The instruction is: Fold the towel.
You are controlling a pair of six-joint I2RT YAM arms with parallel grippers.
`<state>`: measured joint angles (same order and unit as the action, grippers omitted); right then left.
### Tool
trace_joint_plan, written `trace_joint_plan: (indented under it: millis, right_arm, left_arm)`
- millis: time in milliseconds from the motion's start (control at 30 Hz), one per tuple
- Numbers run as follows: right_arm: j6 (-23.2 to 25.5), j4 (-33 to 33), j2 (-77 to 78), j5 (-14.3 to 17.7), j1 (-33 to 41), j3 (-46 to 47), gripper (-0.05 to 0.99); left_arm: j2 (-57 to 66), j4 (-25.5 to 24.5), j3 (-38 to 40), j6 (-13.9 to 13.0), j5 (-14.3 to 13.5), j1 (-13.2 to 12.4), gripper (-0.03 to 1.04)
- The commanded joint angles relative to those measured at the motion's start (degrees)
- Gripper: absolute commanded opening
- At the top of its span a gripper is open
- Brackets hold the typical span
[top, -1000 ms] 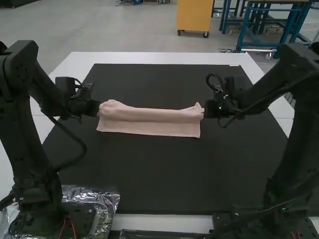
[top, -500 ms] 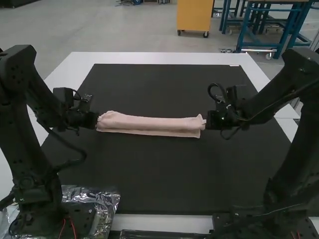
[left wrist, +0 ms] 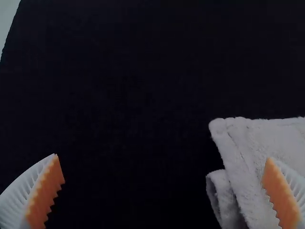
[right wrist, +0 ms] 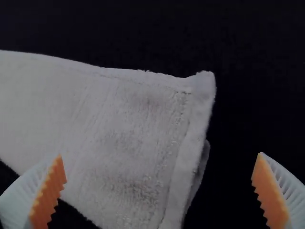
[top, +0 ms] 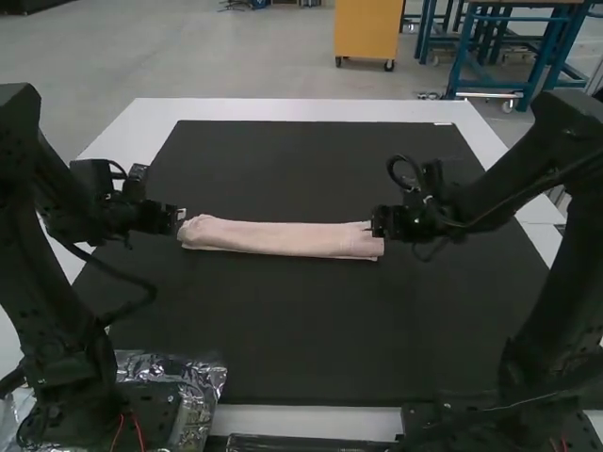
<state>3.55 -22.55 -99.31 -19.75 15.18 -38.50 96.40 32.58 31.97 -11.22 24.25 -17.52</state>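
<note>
High view: towel, pale pink, lies in the upper middle of the frame, a little left of centre, as a long narrow strip running across the picture, folded in layers. It rests on a black mat that covers most of the white counter. Left gripper is at the left end of the strip, upper left of the frame; right gripper is at the right end, just right of centre. Left wrist view: the left gripper is released, its two ribbed white fingers wide apart, with orange pads facing each other across the gap. One finger overlaps the towel end in this view; the other is over the mat. Layers are visible at that end, a lower one curling out from under the upper. Right wrist view: the right gripper is likewise released, fingers spread, nothing clamped. The near end of the towel lies between them as seen, hemmed edge and corner visible, an under-layer peeking out along the edge, faint grey smudges on the pile. Whether either gripper touches the cloth, cannot tell. Crinkled silvery plastic noted at lower left of the high view, beside the left arm's base.
</note>
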Motion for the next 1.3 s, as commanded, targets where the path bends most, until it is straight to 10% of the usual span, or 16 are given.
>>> trace_joint_plan:
  millis: [0, 767, 867, 967, 1267]
  right_arm:
    - [0.67, -0.48, -2.29, 0.85, 2.49, -2.46, 0.9]
    - [-1.18, -1.54, -9.77, 4.02, 3.28, -4.39, 0.87]
    - [-1.97, -1.36, -11.79, 3.4, 3.1, -4.39, 0.61]
    - [-2.23, -1.19, -13.11, -0.2, 2.84, -4.04, 0.01]
    - [-3.55, 4.62, -5.02, -3.1, -8.85, -2.54, -0.03]
  left_arm:
    - [-1.74, 0.03, 1.34, 2.87, 1.41, -0.94, 0.97]
    - [-3.32, -0.06, 1.61, 5.42, 2.03, -0.76, 0.97]
    - [-3.59, -0.41, 1.61, 5.42, 2.12, -0.76, 0.97]
    - [-3.94, -0.41, 1.61, 5.51, 2.38, -0.94, 0.97]
    - [-4.64, -0.76, 1.7, 5.51, 2.38, -1.03, 0.97]
